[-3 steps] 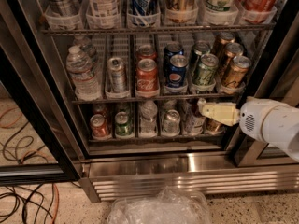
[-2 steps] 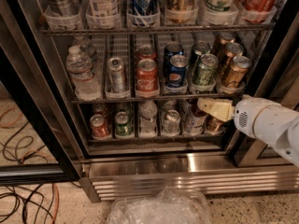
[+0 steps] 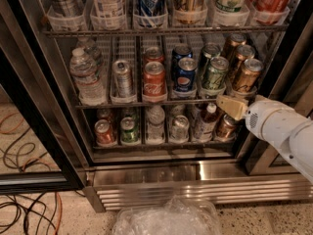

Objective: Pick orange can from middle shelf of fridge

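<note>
- Orange and black cables (image 3: 22, 153) lie on the speckled floor, outside the lower left corner of the fridge (image 3: 195, 173).
- The black-edged glass door (image 3: 34, 126) stands open along the fridge's left edge.
- At the left end of the middle shelf (image 3: 137, 103) I see a clear water bottle (image 3: 87, 77) standing upright.
- Just beside it is a silver can (image 3: 122, 77), then a red Coca-Cola can (image 3: 154, 80) with another behind it.
- Past the shelf's centre come a blue Pepsi can (image 3: 186, 76) and a green can (image 3: 214, 72), each at the front of its lane.
- The orange can (image 3: 248, 75) stands upright at the front right corner of the middle shelf, the first of three alike in the rightmost lane.
- The gripper (image 3: 225, 104) hangs at the shelf's front edge, just below that orange can and a little to its left.
- The gripper is partly open; I cannot tell whether it touches the can.
- The white arm (image 3: 283, 129) reaches in from the fridge's right edge.
- The lower shelf holds more cans and small bottles, among them a copper can (image 3: 226, 127) under the gripper.
- Crumpled clear plastic (image 3: 166, 218) lies on the floor in front of the ribbed base grille (image 3: 205, 192).
</note>
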